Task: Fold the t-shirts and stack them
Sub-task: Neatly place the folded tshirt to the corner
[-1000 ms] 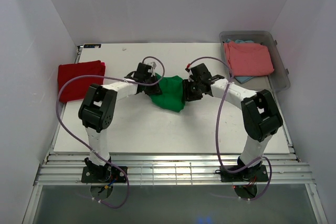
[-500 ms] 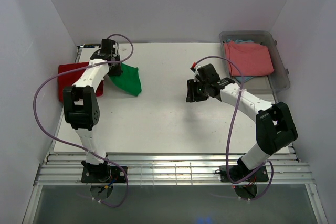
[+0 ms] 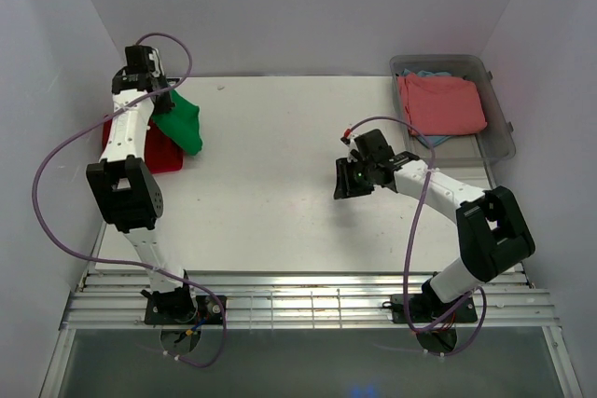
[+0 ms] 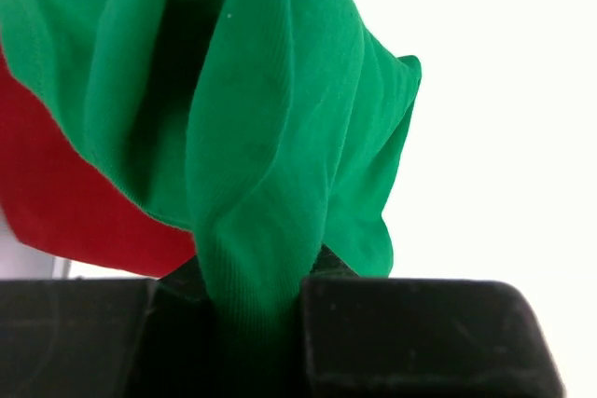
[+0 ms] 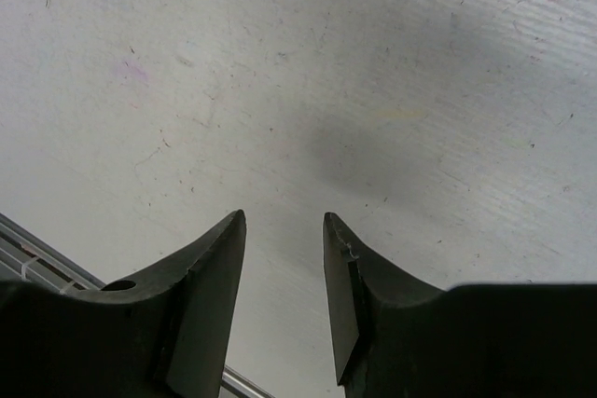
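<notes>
**Inspector:** Left gripper (image 3: 160, 100), condition?

**Assistant:** Clamped on a bunched fold of the bright green cloth t-shirt (image 4: 261, 128). In the wrist view the cloth rises straight out from between the black jaws, pinched narrow.

**Inspector:** Position of that shirt?

**Assistant:** Far left of the white tabletop (image 3: 280, 202), hanging loosely from the grip, crumpled rather than flat. It is over the right-hand edge of the folded deep red t-shirt (image 3: 166, 154), which lies flat at the table's left edge. Whether green touches red I cannot tell.

**Inspector:** Right gripper (image 5: 283, 258)?

**Assistant:** Jaws partly apart, nothing between them, with a bare, lightly scuffed table surface below. It sits right of centre, well apart from the green shirt.

**Inspector:** Other garments?

**Assistant:** A folded salmon-pink t-shirt (image 3: 441, 104) lies on a light blue t-shirt (image 3: 431, 141) inside the clear plastic bin (image 3: 502, 132) at the far right corner.
</notes>
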Controlling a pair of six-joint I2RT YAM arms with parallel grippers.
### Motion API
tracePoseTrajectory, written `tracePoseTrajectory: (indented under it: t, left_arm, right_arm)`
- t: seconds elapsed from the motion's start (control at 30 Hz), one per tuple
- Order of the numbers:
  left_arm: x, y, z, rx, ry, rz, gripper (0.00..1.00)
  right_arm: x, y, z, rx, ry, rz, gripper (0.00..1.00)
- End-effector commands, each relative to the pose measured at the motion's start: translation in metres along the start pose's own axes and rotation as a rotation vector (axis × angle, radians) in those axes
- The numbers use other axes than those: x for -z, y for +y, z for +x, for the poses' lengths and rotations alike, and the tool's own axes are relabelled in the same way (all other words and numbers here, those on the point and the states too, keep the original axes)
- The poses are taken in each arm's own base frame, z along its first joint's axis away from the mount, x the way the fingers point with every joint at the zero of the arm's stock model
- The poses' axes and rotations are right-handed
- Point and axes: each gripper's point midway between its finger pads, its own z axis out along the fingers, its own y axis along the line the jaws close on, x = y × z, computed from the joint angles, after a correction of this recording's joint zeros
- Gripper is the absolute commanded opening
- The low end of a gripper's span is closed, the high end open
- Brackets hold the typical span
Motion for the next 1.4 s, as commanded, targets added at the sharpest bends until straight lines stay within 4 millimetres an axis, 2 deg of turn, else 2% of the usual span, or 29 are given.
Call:
tracePoseTrajectory:
  t: [0.0,0.2,0.43,0.63,0.7,0.83,0.87,1.0,1.03,1.07,1.1,1.17,1.2,1.27,1.3,1.37]
  left_arm:
    - [0.031,0.007,-0.037,0.020,-0.106,0.018,0.00]
    - [0.025,0.035,-0.028,0.066,-0.088,-0.017,0.00]
    - [0.010,0.088,-0.015,0.204,-0.068,-0.049,0.00]
    - [-0.006,0.122,-0.008,0.292,-0.047,-0.096,0.00]
    - [-0.014,0.123,-0.006,0.315,-0.037,-0.071,0.00]
    - [-0.043,0.127,0.013,0.348,0.035,-0.076,0.01]
    - [-0.048,0.127,0.018,0.354,0.049,-0.076,0.04]
    - [-0.059,0.143,0.036,0.403,0.100,-0.191,0.46]
    - [-0.056,0.152,0.038,0.409,0.104,-0.250,0.60]
    - [-0.049,0.157,0.028,0.429,0.073,-0.280,0.69]
    - [-0.042,0.162,0.020,0.434,0.050,-0.308,0.98]
    - [-0.020,0.181,0.006,0.463,-0.002,-0.428,0.98]
    - [0.005,0.187,-0.017,0.482,-0.077,-0.457,0.98]
    - [0.037,0.199,-0.036,0.512,-0.165,-0.538,0.98]
    - [0.066,0.201,-0.054,0.534,-0.240,-0.549,0.98]
    - [0.090,0.198,-0.068,0.551,-0.304,-0.539,0.98]
  right_arm:
    - [0.007,0.010,-0.002,0.009,-0.034,-0.050,0.45]
    - [0.010,0.006,0.011,0.005,-0.018,-0.039,0.45]
    - [0.016,0.005,0.026,-0.009,-0.008,-0.046,0.45]
    - [0.023,0.001,0.040,-0.016,0.006,-0.030,0.45]
    - [0.029,0.003,0.039,-0.013,-0.005,-0.031,0.45]
    - [0.037,0.005,0.035,-0.018,-0.023,-0.031,0.45]
    - [0.039,0.006,0.035,-0.021,-0.022,-0.029,0.45]
    - [0.043,0.005,0.034,-0.023,-0.031,-0.016,0.45]
    - [0.045,0.004,0.032,-0.024,-0.035,-0.011,0.45]
    - [0.048,0.005,0.029,-0.028,-0.047,-0.008,0.45]
    - [0.050,0.005,0.027,-0.028,-0.053,-0.004,0.45]
    - [0.056,0.008,0.020,-0.020,-0.081,-0.007,0.45]
    - [0.057,0.009,0.018,-0.018,-0.089,-0.008,0.45]
    - [0.060,0.011,0.013,-0.009,-0.106,-0.015,0.46]
    - [0.062,0.014,0.010,-0.007,-0.113,-0.020,0.45]
    - [0.063,0.016,0.007,-0.008,-0.118,-0.030,0.45]
